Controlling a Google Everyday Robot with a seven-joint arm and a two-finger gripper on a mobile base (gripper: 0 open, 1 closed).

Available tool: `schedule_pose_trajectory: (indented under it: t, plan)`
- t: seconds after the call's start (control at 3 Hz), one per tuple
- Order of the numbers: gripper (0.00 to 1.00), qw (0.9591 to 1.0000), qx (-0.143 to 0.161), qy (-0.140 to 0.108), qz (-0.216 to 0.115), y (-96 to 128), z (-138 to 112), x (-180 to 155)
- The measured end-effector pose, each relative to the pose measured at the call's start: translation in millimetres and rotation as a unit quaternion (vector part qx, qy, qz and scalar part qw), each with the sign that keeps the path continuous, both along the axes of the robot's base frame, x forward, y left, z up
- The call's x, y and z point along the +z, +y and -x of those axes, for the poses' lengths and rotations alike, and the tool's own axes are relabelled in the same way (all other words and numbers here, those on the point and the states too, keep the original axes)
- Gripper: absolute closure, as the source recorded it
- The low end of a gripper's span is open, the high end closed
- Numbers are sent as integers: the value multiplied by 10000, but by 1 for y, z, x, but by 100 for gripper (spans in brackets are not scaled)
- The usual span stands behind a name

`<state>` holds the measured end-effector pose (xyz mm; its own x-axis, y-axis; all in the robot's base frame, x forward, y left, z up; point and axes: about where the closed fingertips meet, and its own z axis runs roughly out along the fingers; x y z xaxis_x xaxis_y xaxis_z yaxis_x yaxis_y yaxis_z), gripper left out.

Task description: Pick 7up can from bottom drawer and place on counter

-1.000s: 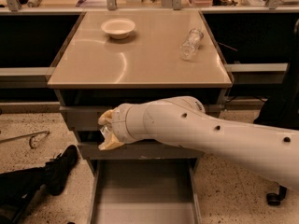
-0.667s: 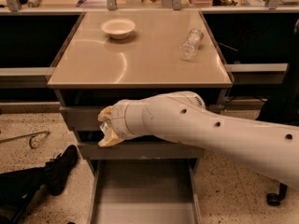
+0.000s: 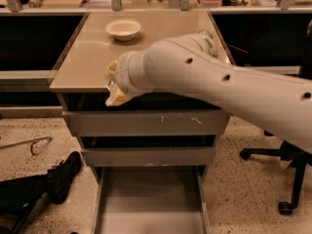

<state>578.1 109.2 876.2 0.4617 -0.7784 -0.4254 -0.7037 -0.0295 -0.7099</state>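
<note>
Nearest you, at the bottom of the view, the bottom drawer stands pulled out of the cabinet, and you look straight down onto its flat grey floor between the thin side walls. To its left a dark shoe lies on the speckled floor; at the right edge you can see the wheeled base of an office chair.

Above the open drawer come the two scratched grey drawer fronts, both closed. The white arm reaches in from your right and crosses over the bench top.

Your gripper hangs at the front edge of the bench, left of its middle and a little above the slab. The cream fingers are pinched on a small silver-grey glint, which you can take for the 7up can (only a sliver of it shows, the rest is hidden by the wrist). It is held in the air, just at the lip of the slab, not resting on it.

Further back on the bench sits a shallow cream bowl, well apart from the gripper. Beyond it, a cluttered shelf runs across the far wall.
</note>
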Motion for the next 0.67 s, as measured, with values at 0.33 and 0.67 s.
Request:
schedule_pose_trajectory:
  t: [0.33, 0.67]
  plan:
    - [100, 9995, -282, -67, -142, -19, -58, 8]
    - [100, 9973, -541, 73, -499, -31, -103, -13]
